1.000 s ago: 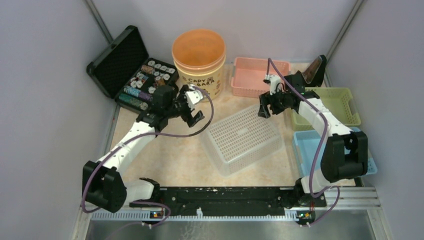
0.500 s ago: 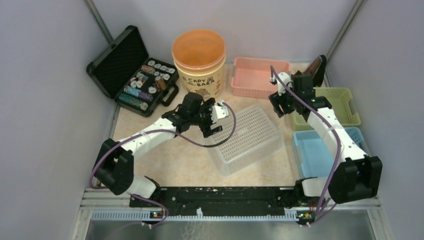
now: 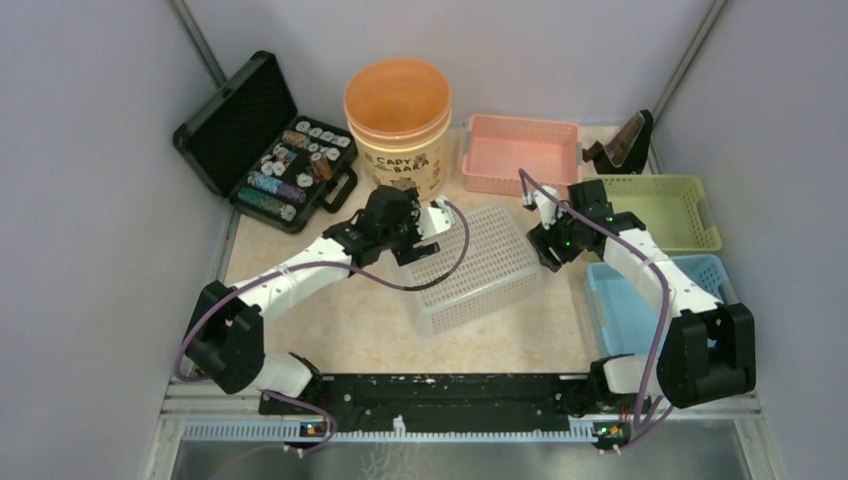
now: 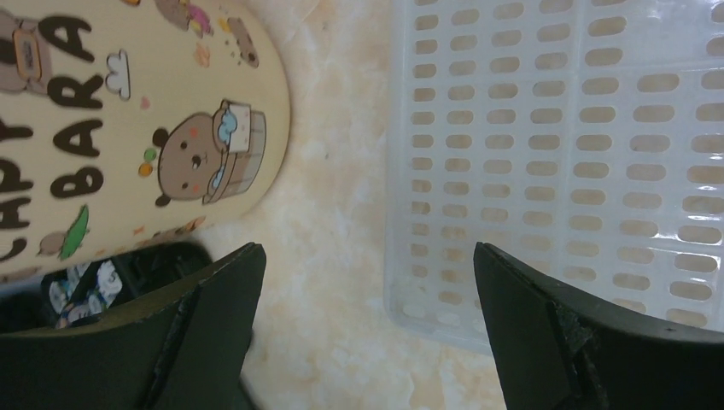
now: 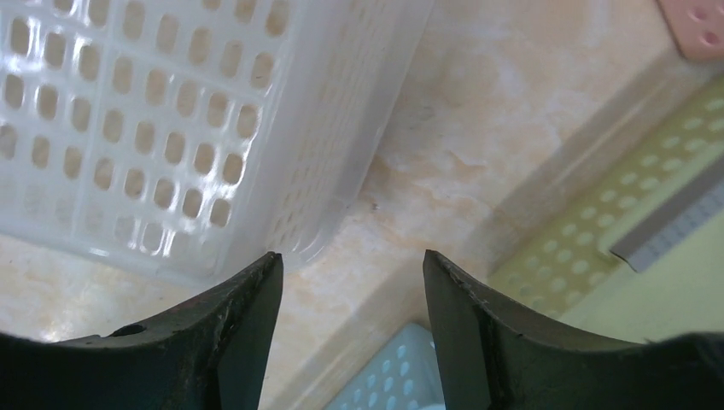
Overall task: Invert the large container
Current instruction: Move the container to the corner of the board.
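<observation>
The large container is a translucent white perforated basket in the middle of the table, lying slanted to the table edges. I cannot tell which way its opening faces. My left gripper is open at the basket's far left corner; in the left wrist view the basket lies to the right and my gripper straddles its corner above the table. My right gripper is open at the basket's right end; in the right wrist view the basket lies up and left of my gripper. Neither gripper holds anything.
An orange "CAPYBARA" jar stands behind the left gripper and shows in the left wrist view. An open black chip case is at the back left. Pink, green and blue baskets line the back and right.
Both arms have swung in to the white basket, the left from near the jar and the right from the back right. The basket has shifted a little to the left.
</observation>
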`<state>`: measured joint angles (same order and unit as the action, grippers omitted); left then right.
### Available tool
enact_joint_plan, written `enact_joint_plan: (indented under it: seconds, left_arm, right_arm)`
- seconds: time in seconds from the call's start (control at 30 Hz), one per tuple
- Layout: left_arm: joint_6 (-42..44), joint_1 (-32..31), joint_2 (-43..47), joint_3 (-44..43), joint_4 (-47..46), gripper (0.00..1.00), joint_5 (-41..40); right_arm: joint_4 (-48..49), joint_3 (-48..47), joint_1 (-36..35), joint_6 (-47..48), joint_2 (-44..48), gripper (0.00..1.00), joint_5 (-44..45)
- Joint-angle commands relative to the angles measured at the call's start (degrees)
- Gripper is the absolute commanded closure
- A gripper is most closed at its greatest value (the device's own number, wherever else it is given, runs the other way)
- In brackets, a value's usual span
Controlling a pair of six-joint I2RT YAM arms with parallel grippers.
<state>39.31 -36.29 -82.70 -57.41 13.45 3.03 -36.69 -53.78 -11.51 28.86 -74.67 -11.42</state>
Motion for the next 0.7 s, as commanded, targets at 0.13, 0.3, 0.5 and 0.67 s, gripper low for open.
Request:
enact_joint_plan:
  seconds: [0.13,0.3,0.5,0.67]
  left_arm:
    - [2.6,3.1,9.6,3.7,7.9,0.01,-8.7]
    - [3.7,5.1,15.1,3.0,8.4,0.01,-7.1]
    - [4.0,5.2,18.4,2.9,11.1,0.01,2.0]
    - [5.9,5.2,20.0,5.9,12.1,0.01,11.8]
  right_arm:
    - [0.7,1.8,-12.1,2.5,-0.1,0.38,-7.0]
    - [-0.7,-3.0,-15.9,-0.5,-3.8,0.39,-15.1]
    - [-1.0,-8.9,-20.2,-4.5,-8.7,0.39,-23.5]
    - [2.8,-9.8,-23.7,-6.7,-10.9,0.39,-27.8]
